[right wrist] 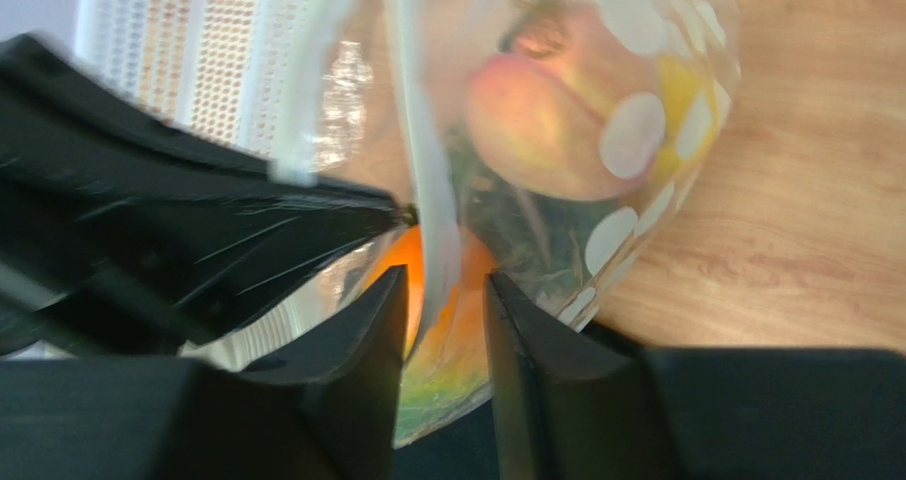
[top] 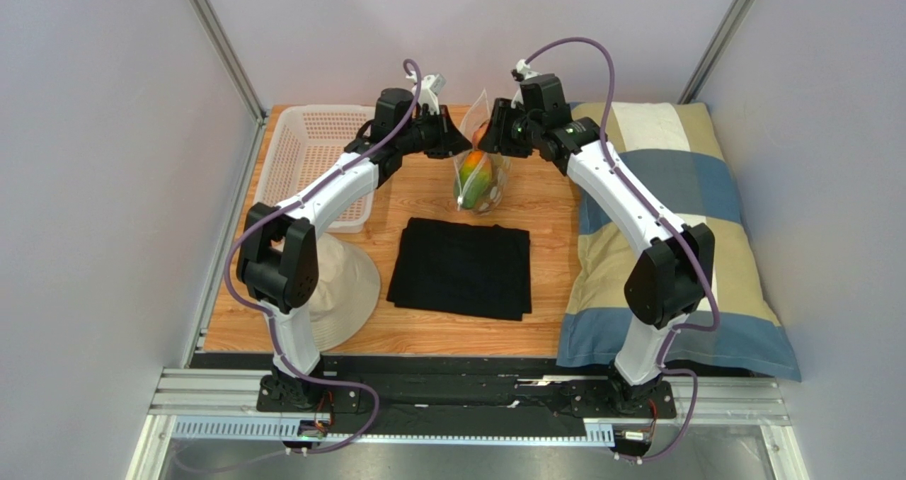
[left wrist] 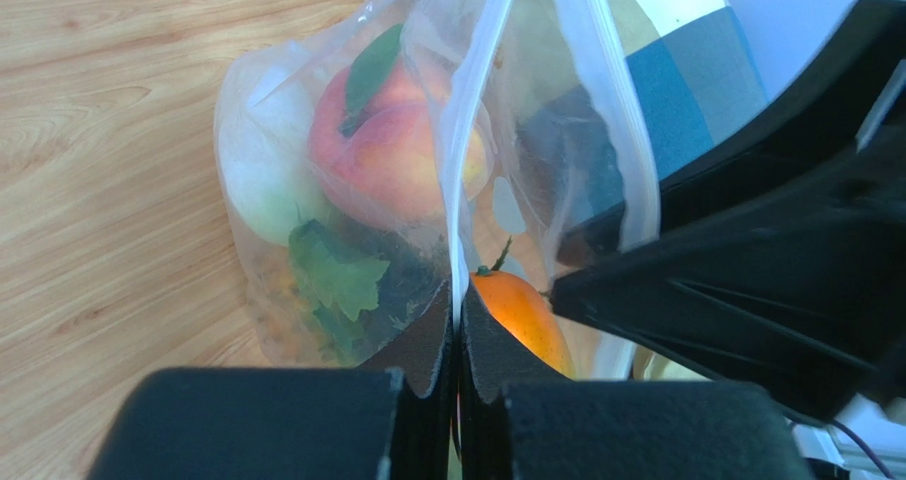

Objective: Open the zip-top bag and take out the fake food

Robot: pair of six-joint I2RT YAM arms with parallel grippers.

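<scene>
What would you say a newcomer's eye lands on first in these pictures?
The clear polka-dot plastic zip-top bag of fake food, a pink peach and an orange mango showing through, held upright at the far middle of the wooden table. The left gripper is shut on its rim; the right gripper straddles it, fingers apart. Nearer lies a folded black cloth.

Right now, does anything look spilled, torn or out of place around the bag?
Nothing looks spilled or torn. The zip-top bag is held upright between the grippers, fake food inside. Only oddity: the left gripper pinches its rim, while the right gripper straddles the rim with fingers apart.
</scene>
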